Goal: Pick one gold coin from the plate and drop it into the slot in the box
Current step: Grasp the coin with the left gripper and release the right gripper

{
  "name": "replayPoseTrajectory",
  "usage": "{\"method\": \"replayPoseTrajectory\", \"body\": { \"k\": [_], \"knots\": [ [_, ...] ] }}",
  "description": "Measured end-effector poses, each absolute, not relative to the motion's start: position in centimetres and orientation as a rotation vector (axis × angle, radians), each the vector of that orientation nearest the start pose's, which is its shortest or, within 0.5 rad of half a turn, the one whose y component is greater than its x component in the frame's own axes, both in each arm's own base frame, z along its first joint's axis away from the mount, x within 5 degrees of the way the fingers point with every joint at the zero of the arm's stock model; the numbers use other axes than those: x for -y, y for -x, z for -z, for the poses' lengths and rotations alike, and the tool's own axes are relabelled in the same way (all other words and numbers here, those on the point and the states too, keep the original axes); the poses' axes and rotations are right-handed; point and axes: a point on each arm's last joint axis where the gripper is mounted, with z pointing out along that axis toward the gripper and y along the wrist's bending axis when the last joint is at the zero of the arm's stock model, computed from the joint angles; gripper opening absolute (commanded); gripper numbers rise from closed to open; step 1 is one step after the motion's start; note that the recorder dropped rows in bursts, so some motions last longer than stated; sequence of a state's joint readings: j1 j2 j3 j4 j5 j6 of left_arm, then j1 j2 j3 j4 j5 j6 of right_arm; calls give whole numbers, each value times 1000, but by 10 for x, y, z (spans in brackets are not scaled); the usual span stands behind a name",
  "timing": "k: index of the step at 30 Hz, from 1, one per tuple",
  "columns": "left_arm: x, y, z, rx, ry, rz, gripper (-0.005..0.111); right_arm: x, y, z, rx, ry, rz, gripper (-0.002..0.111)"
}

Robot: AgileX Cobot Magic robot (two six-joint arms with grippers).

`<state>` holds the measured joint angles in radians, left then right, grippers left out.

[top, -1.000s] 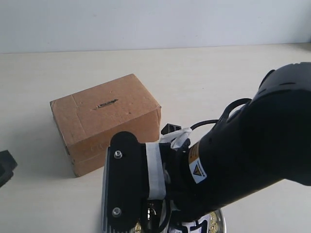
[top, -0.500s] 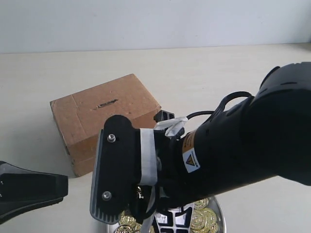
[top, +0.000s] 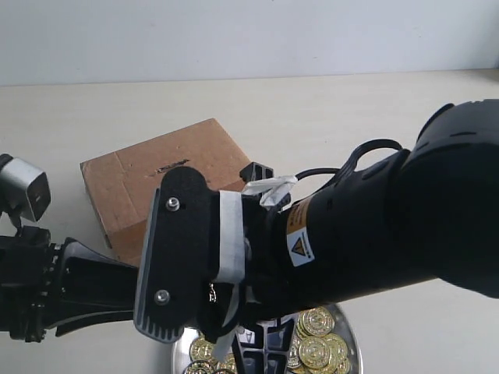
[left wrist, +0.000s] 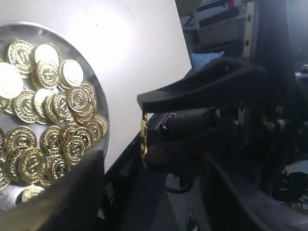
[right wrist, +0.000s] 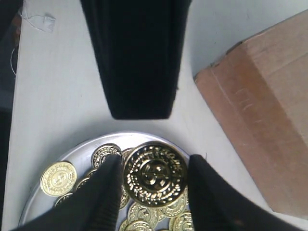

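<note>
My right gripper is shut on one gold coin, pinched by its edges and lifted above the plate. The plate is a shiny silver dish holding several gold coins, and in the exterior view it lies at the bottom edge, under my right arm. In the left wrist view the held coin shows edge-on between the right gripper's black fingers. My left gripper stands partly open beside it, holding nothing. The brown box sits behind on the left, with its slot on top.
My left arm reaches in from the left, well above the table in front of the box. One black finger of the left gripper hangs just beyond the plate. The box's near corner lies close to the plate's rim.
My right gripper has risen with the coin, uncovering more of the plate. The left arm has swung in from the left edge toward the plate.
</note>
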<state>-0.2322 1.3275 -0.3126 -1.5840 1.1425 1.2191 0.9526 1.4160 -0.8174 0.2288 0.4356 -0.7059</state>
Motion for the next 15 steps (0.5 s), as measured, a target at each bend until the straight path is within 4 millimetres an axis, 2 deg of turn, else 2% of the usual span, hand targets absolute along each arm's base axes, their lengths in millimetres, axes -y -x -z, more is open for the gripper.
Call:
{"method": "replayPoseTrajectory", "body": {
  "k": [7, 15],
  "knots": [
    [120, -143, -187, -2377, -303, 1618, 58, -231, -154, -232, -1881, 1686, -313, 22],
    [131, -147, -193, -2371, -383, 1585, 58, -232, -154, -232, -1880, 1682, -314, 22]
  ]
}}
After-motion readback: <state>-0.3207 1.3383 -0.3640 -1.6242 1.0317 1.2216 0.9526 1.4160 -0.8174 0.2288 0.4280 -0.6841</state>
